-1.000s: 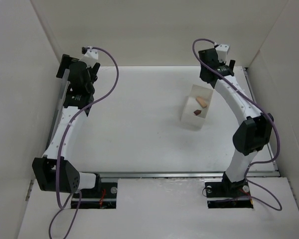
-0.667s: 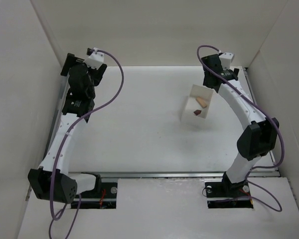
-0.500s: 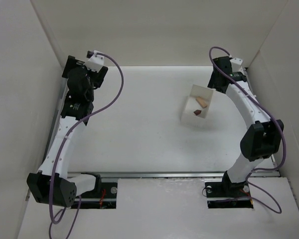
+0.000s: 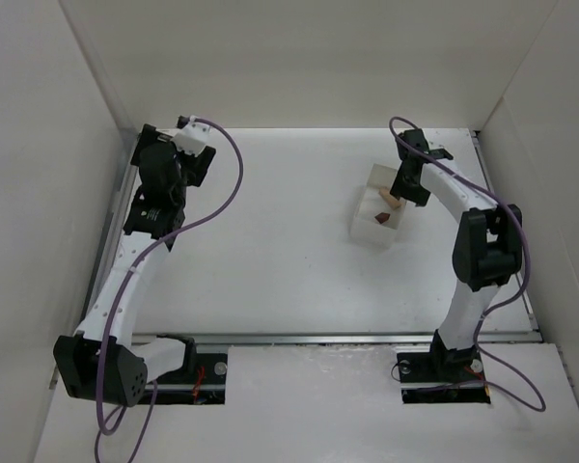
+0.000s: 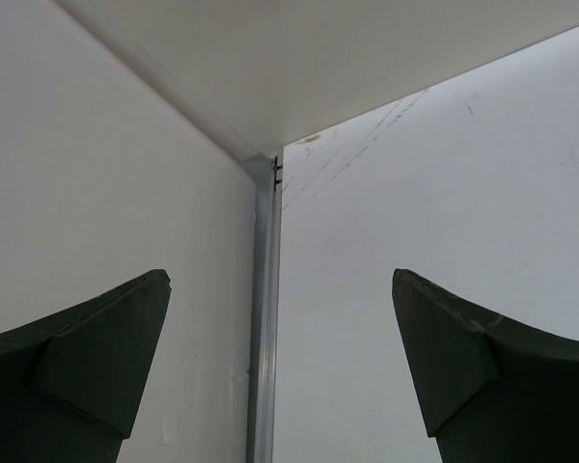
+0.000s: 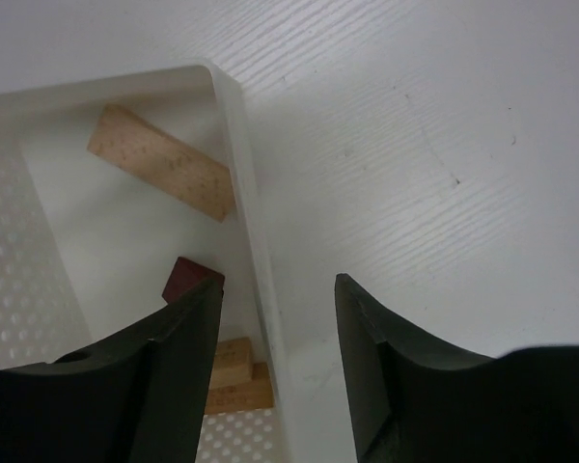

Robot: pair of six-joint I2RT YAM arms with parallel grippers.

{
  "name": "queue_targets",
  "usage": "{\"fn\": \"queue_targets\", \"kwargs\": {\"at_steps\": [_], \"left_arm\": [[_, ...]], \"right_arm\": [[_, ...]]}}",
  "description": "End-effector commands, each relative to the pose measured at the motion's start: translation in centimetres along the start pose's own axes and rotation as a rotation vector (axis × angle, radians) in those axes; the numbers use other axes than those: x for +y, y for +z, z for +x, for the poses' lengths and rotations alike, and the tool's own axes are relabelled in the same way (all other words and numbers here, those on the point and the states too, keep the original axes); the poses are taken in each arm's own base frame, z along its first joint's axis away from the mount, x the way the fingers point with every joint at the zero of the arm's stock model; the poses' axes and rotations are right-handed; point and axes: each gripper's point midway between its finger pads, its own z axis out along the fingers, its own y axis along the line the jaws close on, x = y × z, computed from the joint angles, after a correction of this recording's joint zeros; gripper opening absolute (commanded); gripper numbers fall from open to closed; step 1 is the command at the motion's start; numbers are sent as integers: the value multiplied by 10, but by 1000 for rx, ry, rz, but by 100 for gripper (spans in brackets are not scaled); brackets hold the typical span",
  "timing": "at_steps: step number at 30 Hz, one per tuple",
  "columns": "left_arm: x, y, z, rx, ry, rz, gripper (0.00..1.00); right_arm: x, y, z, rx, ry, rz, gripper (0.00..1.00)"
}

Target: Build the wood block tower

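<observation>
White table (image 4: 261, 251), walled pen: right hand (image 6: 277, 289) newly dropped to the box (image 6: 246, 193), jaws narrowed astride its wall, gripping nothing; tan blocks (image 6: 162, 177) and red-brown block (image 6: 191, 280) lie inside, unstacked, tower unstarted; left hand (image 5: 280, 280) wide open, empty, far-left corner.

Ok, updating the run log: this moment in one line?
left gripper open, empty | right gripper open, astride box wall | blocks in box
</observation>
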Motion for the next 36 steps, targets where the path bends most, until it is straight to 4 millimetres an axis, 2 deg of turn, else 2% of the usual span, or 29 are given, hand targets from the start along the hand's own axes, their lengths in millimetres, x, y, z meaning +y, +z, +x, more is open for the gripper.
{"fn": "queue_targets", "kwargs": {"at_steps": [1,4,6,8,9,11,14,15,17,19,20,21,23,24,25,27,28,30,32,34,35,36], "left_arm": [[6,-9,-8,-51,-22,-26,100],[5,-10,-6,-60,-26,-31,100],[5,-10,-6,-60,-26,-31,100],[5,-10,-6,-60,-26,-31,100],[5,-10,-6,-60,-26,-31,100],[5,-10,-6,-60,-26,-31,100],[3,-10,-2,-52,-23,-26,100],[3,-10,-2,-52,-23,-26,100],[5,-12,-4,-60,-26,-31,100],[5,-12,-4,-60,-26,-31,100],[5,-12,-4,-60,-26,-31,100],[6,-12,-4,-55,-17,-39,100],[7,-12,-6,-62,-19,-43,100],[9,-12,-5,-57,-20,-52,100],[7,-12,-1,-49,-8,-48,100],[12,-14,-4,-60,-14,-67,100],[10,-14,-1,-52,-2,-63,100],[11,-15,-1,-61,-6,-68,100],[11,-15,-1,-61,-6,-68,100],[11,-15,-1,-61,-6,-68,100],[11,-15,-1,-61,-6,-68,100],[11,-15,-1,-61,-6,-68,100]], "right_arm": [[6,13,4,8,23,10,56],[3,26,11,35,27,32,46],[3,32,15,49,20,42,33],[5,32,12,48,20,41,16],[5,30,14,43,7,56,0],[7,25,9,21,-1,67,0],[-14,9,-8,-69,-35,206,0],[-16,5,-9,-61,-41,213,0],[-36,-9,-18,-117,-74,370,0],[-48,-10,-19,-143,-112,494,0],[-59,-18,-27,-202,-145,592,0],[-60,-27,-26,-209,-206,645,0],[-60,-28,-26,-259,-275,741,0],[-55,-34,-19,-248,-350,766,0],[-46,-33,-21,-272,-366,772,0],[-30,-26,-10,-279,-478,793,0],[-18,-26,-2,-290,-512,778,0],[-3,-15,16,-248,-581,760,0],[17,-16,29,-260,-650,740,0],[34,-22,31,-286,-693,720,0],[55,-33,31,-308,-683,663,0],[64,-39,31,-317,-682,635,4]]}}
